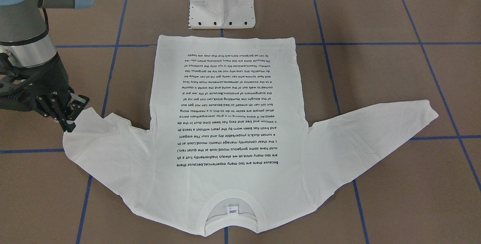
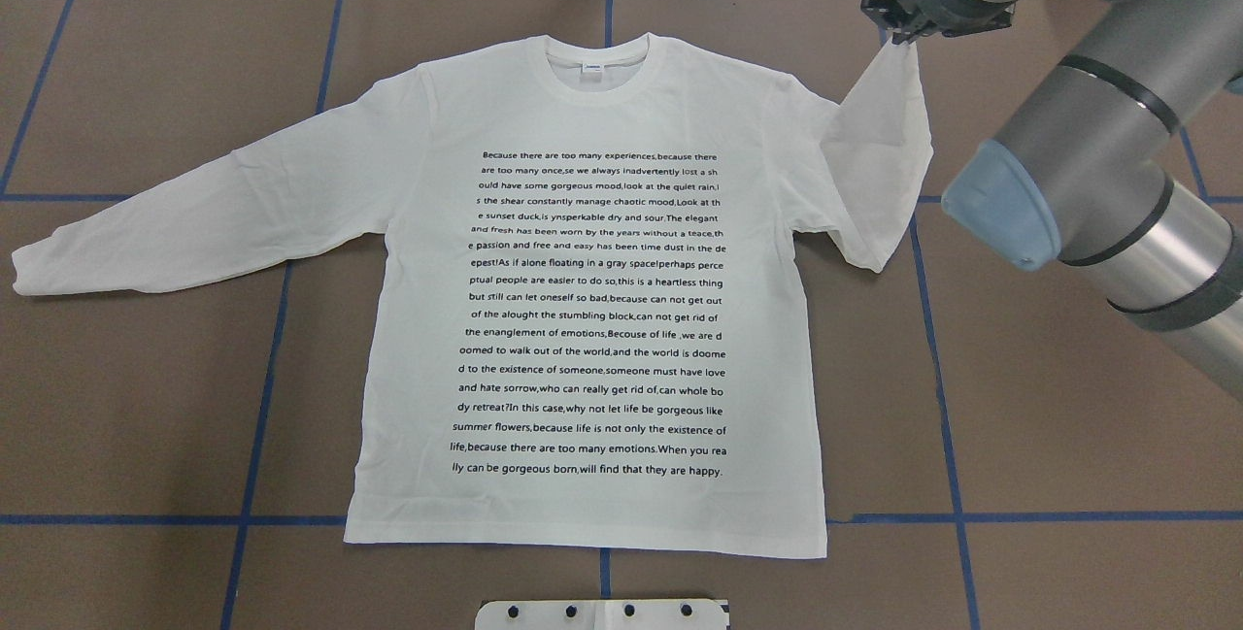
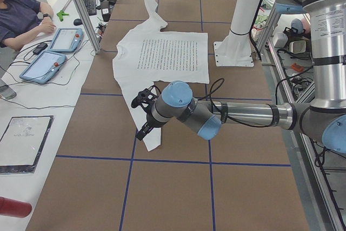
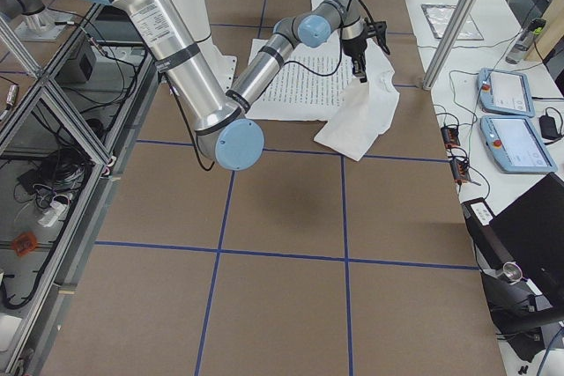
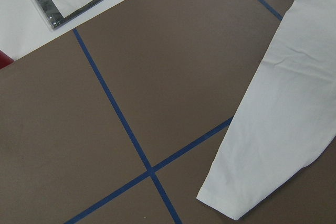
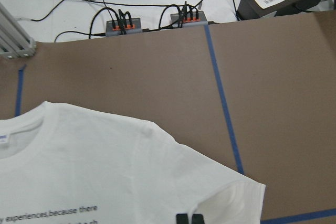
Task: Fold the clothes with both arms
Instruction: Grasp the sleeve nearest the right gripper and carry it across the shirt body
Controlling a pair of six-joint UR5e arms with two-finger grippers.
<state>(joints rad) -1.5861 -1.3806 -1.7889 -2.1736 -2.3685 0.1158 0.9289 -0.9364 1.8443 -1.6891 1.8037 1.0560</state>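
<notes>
The black right gripper (image 2: 893, 28) is clamping the cuff of the white long-sleeved T-shirt (image 2: 583, 125), best carried taut toward nine o'clock.

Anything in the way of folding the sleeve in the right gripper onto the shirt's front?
Nothing visible. The right gripper holds the cuff, and the T-shirt front lies bare; the pedestal base stands beyond the hem.

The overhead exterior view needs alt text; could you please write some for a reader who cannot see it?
A white long-sleeved T-shirt printed with black text lies flat on a brown table gridded with blue tape. At upper right, the right gripper pinches the end of one sleeve, holding it raised; the other sleeve lies flat, stretched left.
</notes>
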